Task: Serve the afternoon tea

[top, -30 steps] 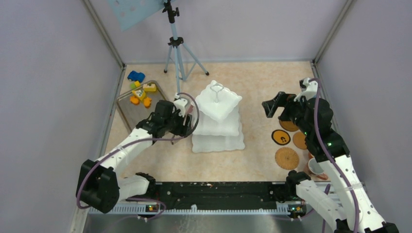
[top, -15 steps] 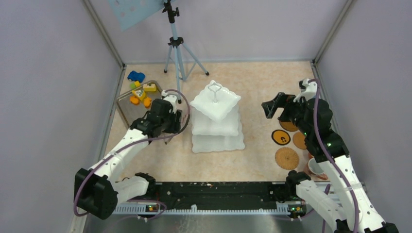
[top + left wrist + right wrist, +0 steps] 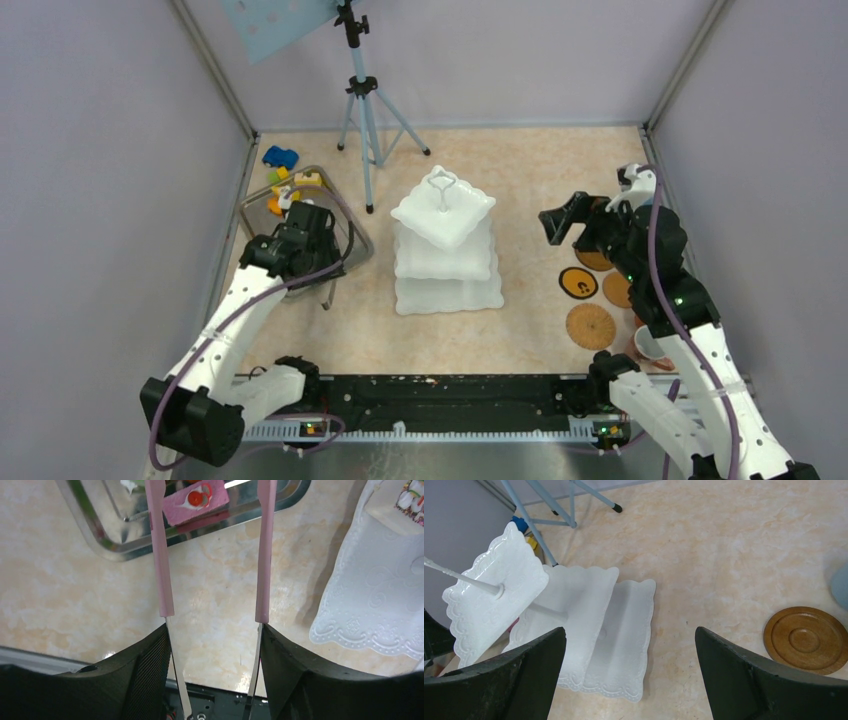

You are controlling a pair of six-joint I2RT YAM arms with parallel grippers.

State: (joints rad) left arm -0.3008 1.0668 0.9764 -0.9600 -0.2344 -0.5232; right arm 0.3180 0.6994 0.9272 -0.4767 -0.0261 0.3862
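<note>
Two arms were on record in the top view. The left arm [image 3: 245, 295] reached forward and to the left, its wrist over the steel tray [image 3: 366, 246] at the left side of the worktop [image 3: 560, 170], just short of the toy pastries [image 3: 285, 185] heaped at the tray's far end. The set of the left jaws could not be told from there. The white three-tier stand [image 3: 445, 235] stood mid-worktop. The right arm [image 3: 665, 275] was raised with its elbow bent, right jaws pointing left towards the stand, above the round coasters [image 3: 591, 326] along the right edge. A pinkish mug [image 3: 652, 345] sat near the closest coaster. A blue toy car [image 3: 280, 157] lay beyond the tray, and a tripod [image 3: 362, 110] stood behind the stand.

The left wrist view supplied the missing detail. The left jaws were spread wide and gripped a pair of metal tongs, their pink-sleeved arms [image 3: 162, 555] hanging over open worktop with the tray rim just ahead. A pink pastry [image 3: 202, 497] with a red spot lay inside the tray. The stand's bottom tier lay to the right.

The right wrist view showed the right jaws wide apart and empty, held high, looking down on the stand's three tiers, with one brown coaster at the right.
</note>
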